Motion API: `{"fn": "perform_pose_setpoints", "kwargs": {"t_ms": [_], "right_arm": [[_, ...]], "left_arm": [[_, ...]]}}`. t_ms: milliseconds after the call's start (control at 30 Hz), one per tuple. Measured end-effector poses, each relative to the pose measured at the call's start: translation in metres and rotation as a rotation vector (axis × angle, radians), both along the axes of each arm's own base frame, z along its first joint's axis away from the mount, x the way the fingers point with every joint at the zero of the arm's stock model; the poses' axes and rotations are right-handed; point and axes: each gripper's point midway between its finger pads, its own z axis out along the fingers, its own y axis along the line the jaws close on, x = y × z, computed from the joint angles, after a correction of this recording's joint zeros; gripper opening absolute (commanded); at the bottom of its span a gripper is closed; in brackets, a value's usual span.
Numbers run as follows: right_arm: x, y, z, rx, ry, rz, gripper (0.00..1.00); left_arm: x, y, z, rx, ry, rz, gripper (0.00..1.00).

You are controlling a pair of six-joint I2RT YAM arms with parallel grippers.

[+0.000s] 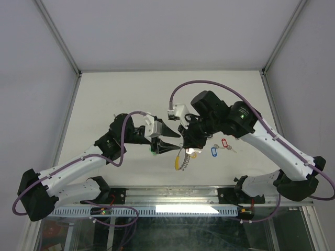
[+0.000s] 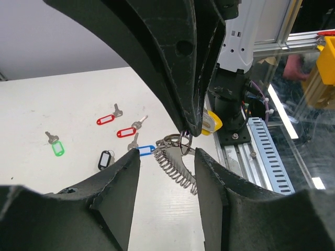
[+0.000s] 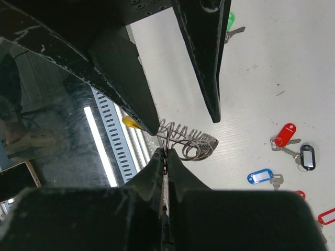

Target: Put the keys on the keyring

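Left wrist view: the left gripper [image 2: 166,157] is seen with its black fingers spread and nothing pinched between them. The keyring [image 2: 172,166] lies directly ahead of it, in the gap between the two fingertips. The ring is hung from the right gripper [image 2: 189,129], whose fingers are pressed together on a loop of it from above.

The ring's coiled length is slanted across the gap, from beside the left fingertip down toward the right one. A yellow segment is partly hidden behind the right gripper.

The blue-tagged key [image 2: 145,150] is found just beyond the left fingertip, close to the coil's end. The black-tagged key [image 2: 104,158], two red-tagged keys [image 2: 104,120] and the green-tagged key [image 2: 57,148] are spread further to the left on the white table [image 2: 52,99].

The right gripper is occupied with the keyring, and the left is closing on it to take it over.

The ring is springy, bright wire; the keys are flat silver metal with smooth oval plastic tags, thin against a matte surface.
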Motion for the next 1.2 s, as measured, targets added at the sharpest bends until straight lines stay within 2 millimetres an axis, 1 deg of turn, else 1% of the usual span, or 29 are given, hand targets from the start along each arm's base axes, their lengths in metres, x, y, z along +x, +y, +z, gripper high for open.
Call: {"fn": "perform_pose_setpoints", "kwargs": {"t_ms": [200, 400, 567, 633, 733, 833, 1167, 1200], "right_arm": [[-0.001, 0.0, -0.005, -0.013, 0.009, 0.003, 0.0], [0.001, 0.004, -0.005, -0.005, 0.003, 0.006, 0.0], [0.0, 0.006, -0.007, -0.008, 0.005, 0.011, 0.0], [0.0, 0.007, -0.007, -0.009, 0.005, 0.013, 0.0], [0.0, 0.008, -0.008, -0.013, 0.005, 0.015, 0.0], [0.002, 0.007, -0.009, -0.018, 0.001, 0.01, 0.0], [-0.001, 0.007, -0.013, -0.021, 0.006, 0.018, 0.0], [-0.001, 0.008, -0.013, -0.015, 0.001, 0.017, 0.02]], "left_arm": [[-0.002, 0.0, 0.002, -0.002, -0.006, -0.016, 0.41], [-0.007, -0.002, -0.002, 0.008, 0.003, -0.037, 0.38], [-0.008, -0.003, -0.004, 0.016, 0.01, -0.047, 0.3], [-0.01, -0.003, -0.004, 0.017, 0.01, -0.054, 0.25], [-0.011, -0.003, -0.005, 0.02, 0.012, -0.063, 0.15], [-0.012, -0.003, -0.005, 0.023, 0.016, -0.069, 0.0], [-0.012, -0.004, -0.008, 0.036, 0.027, -0.07, 0.0], [-0.011, -0.004, -0.008, 0.036, 0.029, -0.065, 0.0]]}}
